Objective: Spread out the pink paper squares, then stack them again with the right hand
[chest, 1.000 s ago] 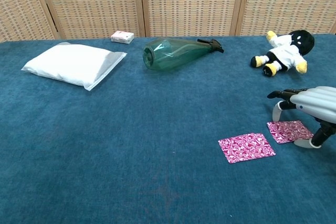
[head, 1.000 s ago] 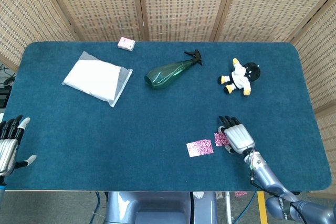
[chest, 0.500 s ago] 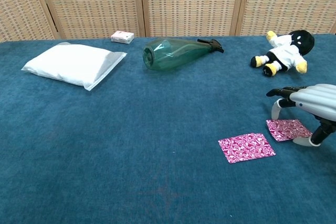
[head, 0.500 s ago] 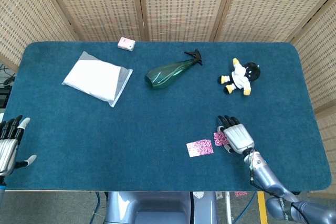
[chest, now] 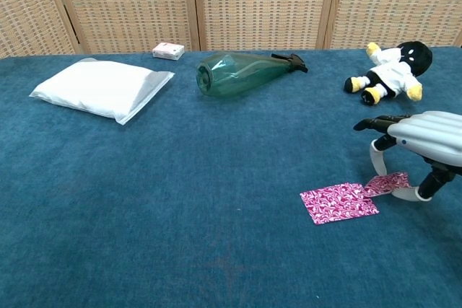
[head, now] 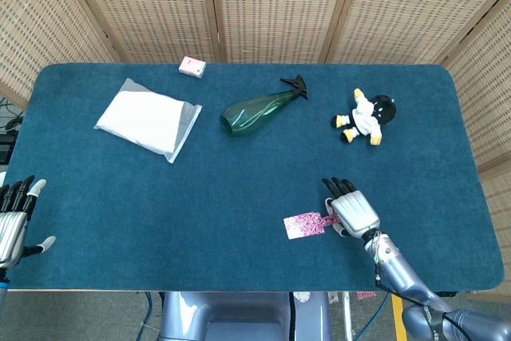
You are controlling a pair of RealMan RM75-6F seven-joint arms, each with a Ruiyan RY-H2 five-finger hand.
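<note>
The right hand (chest: 422, 146) arches palm-down over the table (head: 239, 173), fingers (chest: 377, 155) curved downward and thumb tip low at its near side. The second paper square (chest: 387, 183) is grasped between them (one edge appears lifted off the cloth). Its left edge touches or slightly overlaps the first paper square (chest: 338, 202), which lies flat just left of the fingertips. Compared with one second ago, the right hand has shifted left and carried the second square against the first; the gap between them is closed.

No legible writing appears on any item.

Beyond the fingers lies a stuffed toy (head: 365, 116). Farther left are a green spray bottle (head: 262, 107) on its side, a white bag (head: 149, 120) and a small box (head: 192, 67).

The left hand (head: 14, 220) rests at the table's left edge, fingers spread, holding nothing, unchanged.
</note>
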